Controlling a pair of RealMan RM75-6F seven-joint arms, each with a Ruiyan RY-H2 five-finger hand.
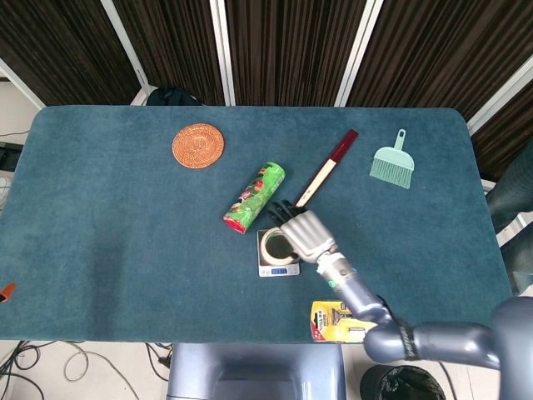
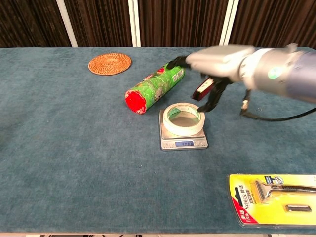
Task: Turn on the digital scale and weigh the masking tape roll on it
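The cream masking tape roll (image 2: 183, 119) (image 1: 272, 245) lies flat on the small silver digital scale (image 2: 169, 143) (image 1: 265, 271), whose blue display is lit with digits. My right hand (image 2: 212, 61) (image 1: 306, 234) hovers above and to the right of the roll, open, fingers spread, holding nothing and clear of the tape. My left hand appears in neither view.
A green can with a red end (image 2: 154, 86) lies just behind the scale. A dark red flat stick (image 1: 326, 169), a mint dustpan brush (image 1: 392, 162) and a woven coaster (image 2: 109, 63) sit farther back. A yellow razor pack (image 2: 274, 198) lies at the front right.
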